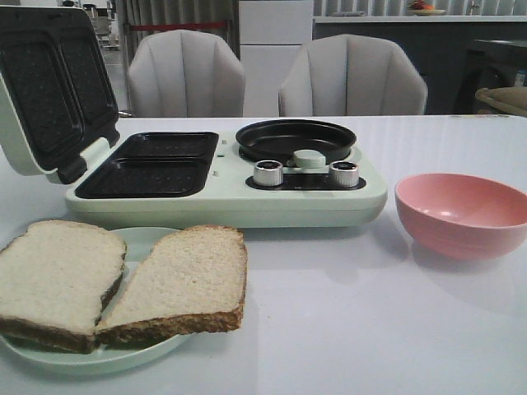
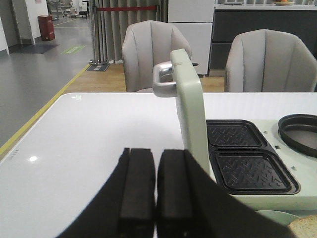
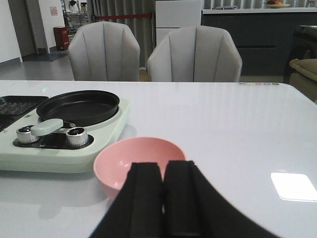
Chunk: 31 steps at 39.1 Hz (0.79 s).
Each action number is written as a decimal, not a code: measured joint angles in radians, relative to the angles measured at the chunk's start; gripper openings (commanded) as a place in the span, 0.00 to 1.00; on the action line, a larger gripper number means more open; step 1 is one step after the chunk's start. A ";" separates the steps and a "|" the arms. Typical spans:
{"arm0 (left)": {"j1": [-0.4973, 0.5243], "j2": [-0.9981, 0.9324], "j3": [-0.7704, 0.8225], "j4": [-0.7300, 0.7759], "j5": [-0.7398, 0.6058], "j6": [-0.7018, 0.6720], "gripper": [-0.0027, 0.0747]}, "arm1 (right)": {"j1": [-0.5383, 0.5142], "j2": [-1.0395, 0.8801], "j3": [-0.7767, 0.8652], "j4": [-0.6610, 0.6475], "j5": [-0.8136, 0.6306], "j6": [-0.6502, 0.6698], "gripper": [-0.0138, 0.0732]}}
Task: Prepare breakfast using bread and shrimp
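Nothing cooked yet, by the look of it; bread (image 1: 123,284) on a pale plate (image 1: 144,243) in front of the open breakfast maker (image 1: 222,177), its plates bare; left gripper (image 2: 155,186) pressed together, empty; pink bowl (image 1: 463,212) right of it, no shrimp visible; right gripper (image 3: 163,196) likewise closed; white table (image 1: 346,329); grey chairs (image 1: 188,72) behind.

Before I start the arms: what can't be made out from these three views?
- Inside of the pink bowl: front view and right wrist view see only the far wall; its bottom is hidden by the rim, so no shrimp can be confirmed.
- Bread: the left slice is cut off by the front view's edge.
- Left gripper and right gripper: absent from the front view.
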 measured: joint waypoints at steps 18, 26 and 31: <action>0.000 0.000 0.001 0.011 -0.023 0.000 0.79 | 0.000 0.000 0.000 0.000 0.000 0.000 0.33; 0.000 0.000 0.001 0.023 -0.023 0.000 0.79 | 0.000 0.000 0.000 0.000 0.000 0.000 0.33; 0.000 0.000 0.001 0.024 -0.016 0.000 0.79 | 0.000 0.000 0.000 0.000 0.000 0.000 0.33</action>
